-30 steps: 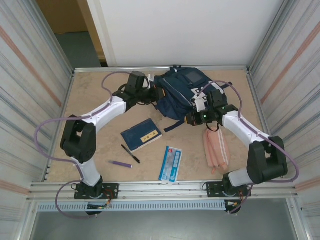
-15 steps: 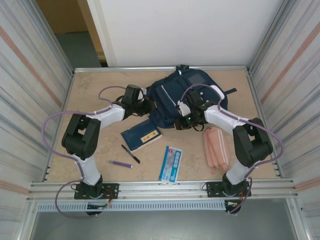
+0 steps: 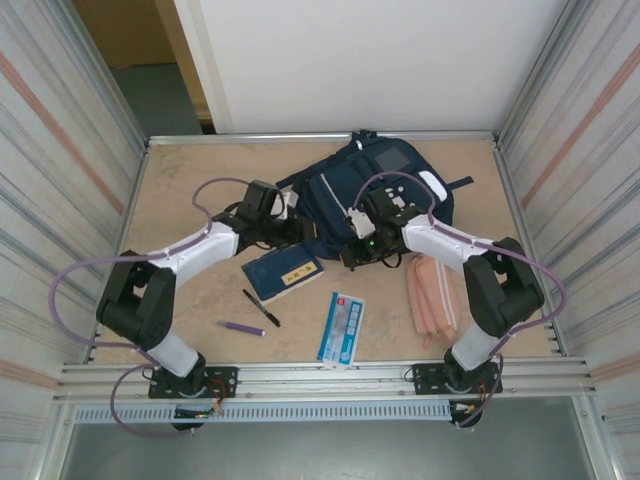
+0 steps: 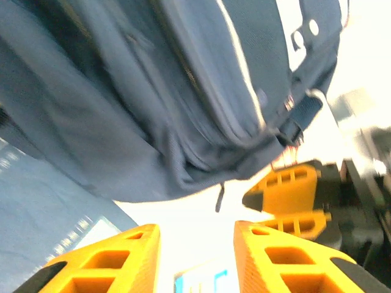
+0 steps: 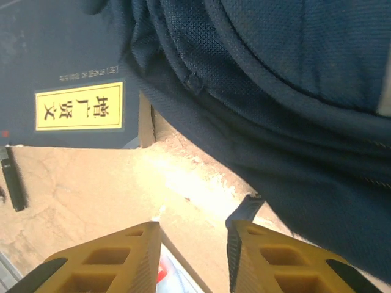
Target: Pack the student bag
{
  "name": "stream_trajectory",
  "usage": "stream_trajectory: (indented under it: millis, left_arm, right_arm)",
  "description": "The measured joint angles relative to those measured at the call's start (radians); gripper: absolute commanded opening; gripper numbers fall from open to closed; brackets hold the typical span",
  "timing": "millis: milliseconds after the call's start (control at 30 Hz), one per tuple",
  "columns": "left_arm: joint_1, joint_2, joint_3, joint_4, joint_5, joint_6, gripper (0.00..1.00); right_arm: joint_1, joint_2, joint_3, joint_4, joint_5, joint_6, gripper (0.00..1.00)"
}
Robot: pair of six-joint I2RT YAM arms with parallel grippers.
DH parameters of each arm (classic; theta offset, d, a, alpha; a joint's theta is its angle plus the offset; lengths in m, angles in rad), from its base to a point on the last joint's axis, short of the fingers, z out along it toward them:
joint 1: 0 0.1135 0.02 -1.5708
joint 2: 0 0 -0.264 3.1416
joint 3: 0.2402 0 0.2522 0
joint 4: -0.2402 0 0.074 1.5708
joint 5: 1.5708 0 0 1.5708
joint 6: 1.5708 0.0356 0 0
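Observation:
The student bag (image 3: 375, 190), navy-blue with a grey square panel and white patch, lies flat at the back middle of the table. My left gripper (image 3: 300, 232) is at its near-left edge, and my right gripper (image 3: 353, 252) is at its near edge. In the left wrist view the left gripper (image 4: 197, 235) is open with bare table between its fingers and the bag (image 4: 153, 104) just beyond. The right gripper (image 5: 192, 229) is also open, and a dark bag strap (image 5: 243, 210) touches its right finger. The bag's fabric (image 5: 287, 91) lies ahead of it.
A dark blue book (image 3: 283, 273) with a yellow label (image 5: 79, 107) lies just in front of the bag. Nearer me are a black pen (image 3: 260, 307), a purple marker (image 3: 242, 328) and a white-and-blue box (image 3: 341, 327). A pink pencil case (image 3: 432, 295) lies at the right.
Both arms brought the bag down and toward me onto the table. Both grippers have since opened, let go of it and backed off a little.

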Motion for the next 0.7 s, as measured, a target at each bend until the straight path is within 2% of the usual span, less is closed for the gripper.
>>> stream_trajectory:
  millis: [233, 467, 700]
  left_arm:
    - [-0.154, -0.038, 0.001, -0.065, -0.077, 0.047, 0.37]
    - [-0.303, 0.081, 0.077, -0.089, -0.166, 0.070, 0.37]
    - [-0.330, 0.212, 0.140, -0.078, -0.206, 0.069, 0.37]
  right_arm:
    - [-0.089, -0.186, -0.056, 0.003, -0.016, 0.035, 0.48]
    - [-0.191, -0.367, -0.158, 0.016, 0.079, 0.081, 0.51]
    - [-0.230, -0.454, -0.251, 0.039, 0.115, 0.106, 0.53]
